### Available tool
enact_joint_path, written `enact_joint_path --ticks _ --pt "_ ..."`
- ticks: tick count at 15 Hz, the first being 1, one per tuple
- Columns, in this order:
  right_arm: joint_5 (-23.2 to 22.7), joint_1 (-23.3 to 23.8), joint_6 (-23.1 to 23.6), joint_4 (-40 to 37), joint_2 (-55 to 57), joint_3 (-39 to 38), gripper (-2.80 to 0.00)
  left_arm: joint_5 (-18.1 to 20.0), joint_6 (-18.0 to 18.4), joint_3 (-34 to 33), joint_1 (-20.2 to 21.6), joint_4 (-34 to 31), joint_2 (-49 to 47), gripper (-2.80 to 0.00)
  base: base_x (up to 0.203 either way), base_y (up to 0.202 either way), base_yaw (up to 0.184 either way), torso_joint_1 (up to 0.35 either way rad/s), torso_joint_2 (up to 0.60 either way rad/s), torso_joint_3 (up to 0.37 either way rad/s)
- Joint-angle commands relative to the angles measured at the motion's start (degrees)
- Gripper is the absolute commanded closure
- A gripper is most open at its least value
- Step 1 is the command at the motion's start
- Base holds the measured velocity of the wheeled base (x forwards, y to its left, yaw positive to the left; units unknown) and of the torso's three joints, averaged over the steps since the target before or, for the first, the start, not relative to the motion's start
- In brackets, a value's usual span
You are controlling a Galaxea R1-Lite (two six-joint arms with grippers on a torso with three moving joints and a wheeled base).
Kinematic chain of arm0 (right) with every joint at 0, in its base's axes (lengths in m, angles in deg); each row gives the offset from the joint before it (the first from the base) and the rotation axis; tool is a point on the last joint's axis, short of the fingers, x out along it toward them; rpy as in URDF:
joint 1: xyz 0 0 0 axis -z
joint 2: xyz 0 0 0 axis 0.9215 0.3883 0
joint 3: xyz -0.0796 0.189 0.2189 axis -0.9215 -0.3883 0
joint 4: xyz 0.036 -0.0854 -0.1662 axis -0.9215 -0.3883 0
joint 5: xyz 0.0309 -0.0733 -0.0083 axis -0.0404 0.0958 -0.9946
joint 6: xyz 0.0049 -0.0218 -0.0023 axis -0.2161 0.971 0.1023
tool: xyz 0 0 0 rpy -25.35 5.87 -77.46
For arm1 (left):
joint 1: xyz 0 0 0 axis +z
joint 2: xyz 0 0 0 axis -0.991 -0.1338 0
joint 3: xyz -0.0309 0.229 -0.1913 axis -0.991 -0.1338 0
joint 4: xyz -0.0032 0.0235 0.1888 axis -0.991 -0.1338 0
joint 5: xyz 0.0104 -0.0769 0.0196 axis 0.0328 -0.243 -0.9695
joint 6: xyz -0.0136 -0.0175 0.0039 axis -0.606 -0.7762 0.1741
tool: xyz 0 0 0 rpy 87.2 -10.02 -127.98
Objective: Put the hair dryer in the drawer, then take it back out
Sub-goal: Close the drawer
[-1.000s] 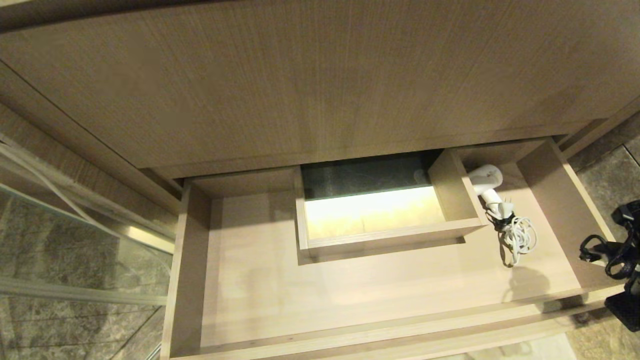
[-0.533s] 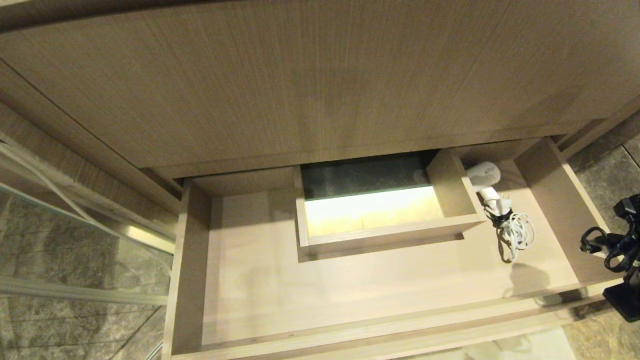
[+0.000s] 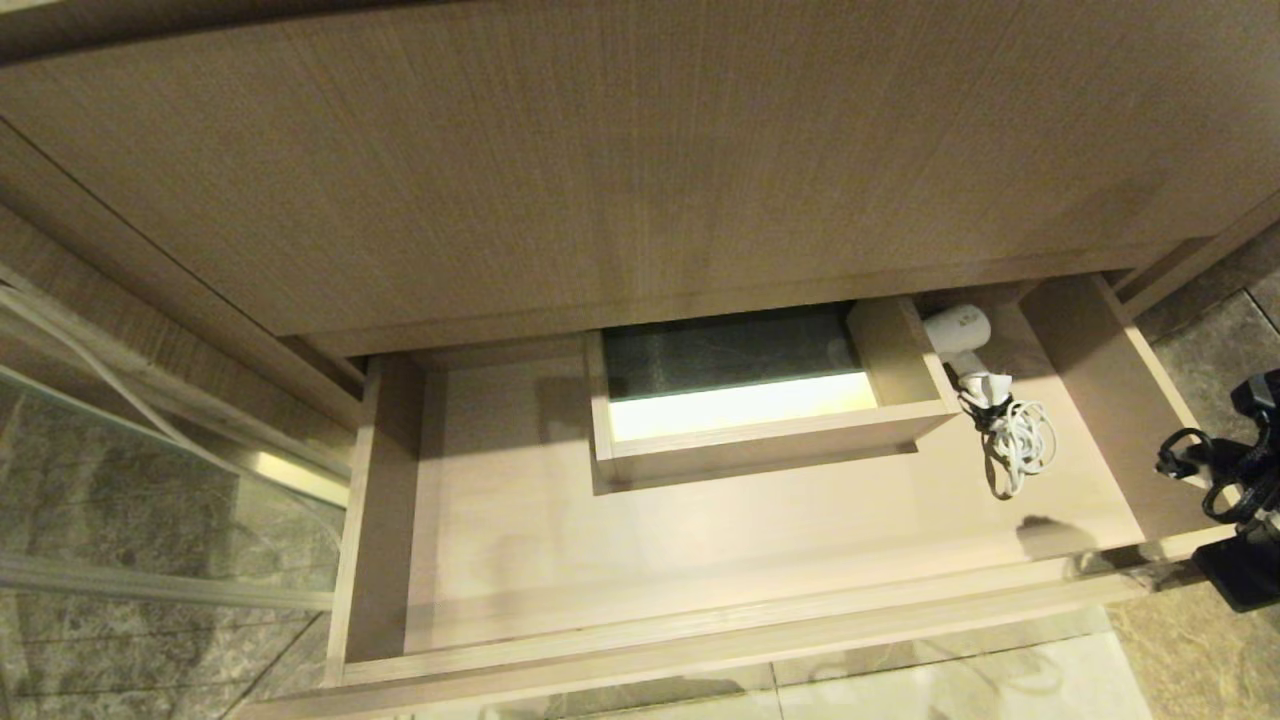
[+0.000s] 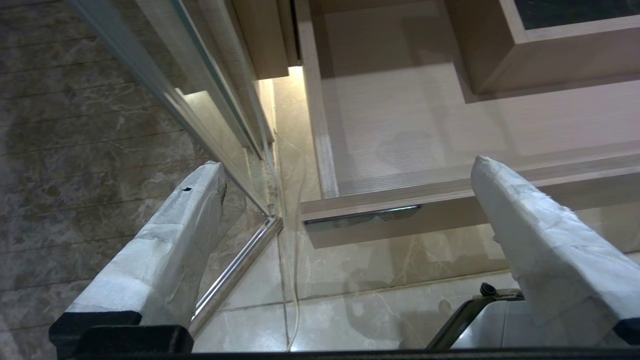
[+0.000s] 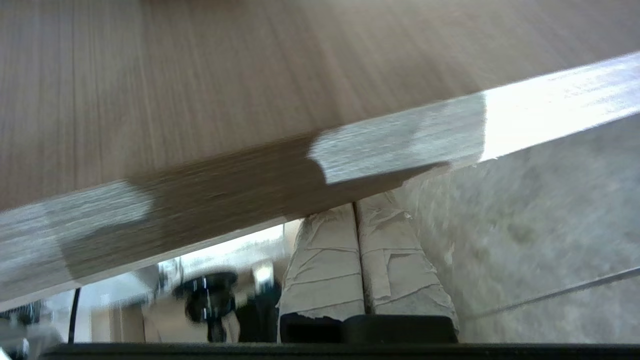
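The wide wood-grain drawer (image 3: 700, 640) stands pulled out below the cabinet. Inside it, at the right, the small white hair dryer (image 3: 958, 330) lies beside the boxed cutout (image 3: 740, 420), its bundled white cord (image 3: 1020, 445) trailing toward the front. My right arm (image 3: 1230, 480) is at the drawer's right front corner. In the right wrist view my right gripper (image 5: 356, 209) is shut and empty, its taped fingertips against the lower edge of the drawer front (image 5: 200, 125). My left gripper (image 4: 347, 162) hangs open and empty over the floor near the drawer's left front corner (image 4: 320, 210).
A taller wood-grain panel (image 3: 600, 150) overhangs the back of the drawer. A glass panel in a metal frame (image 3: 150, 480) stands close on the left. Marble floor tiles (image 3: 1190, 650) lie below and to the right.
The drawer has slid a little way back into the cabinet, carrying the hair dryer with it. My right arm has followed the drawer front inward.
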Motion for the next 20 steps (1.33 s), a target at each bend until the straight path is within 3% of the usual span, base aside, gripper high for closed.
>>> enact_joint_path --ticks 1,3,8,10,20 --pt "-0.5 -0.6 0.2 2.5 -0.2 0.8 0.0 0.0 0.0 0.0 0.0 0.0 0.0 -2.8 0.0 0.0 0.0 0.0 0.0 0.0" --pt "-2.1 -1.9 0.6 8.1 -0.5 2.1 0.0 0.0 0.0 0.0 0.0 0.1 0.0 -2.8 0.0 0.0 0.0 0.0 0.0 0.0" --pt "-3.2 -2.9 0.7 12.4 -0.7 3.7 0.0 0.0 0.0 0.0 0.0 0.0 0.0 -2.8 0.0 0.0 0.0 0.0 0.0 0.0" --pt "-4.1 -4.4 0.8 20.0 -0.9 5.1 0.0 0.0 0.0 0.0 0.0 0.0 0.0 -2.8 0.0 0.0 0.0 0.0 0.0 0.0" --pt "-4.9 -6.5 0.9 27.1 0.1 6.9 0.0 0.0 0.0 0.0 0.0 0.0 0.0 -2.8 0.0 0.0 0.0 0.0 0.0 0.0"
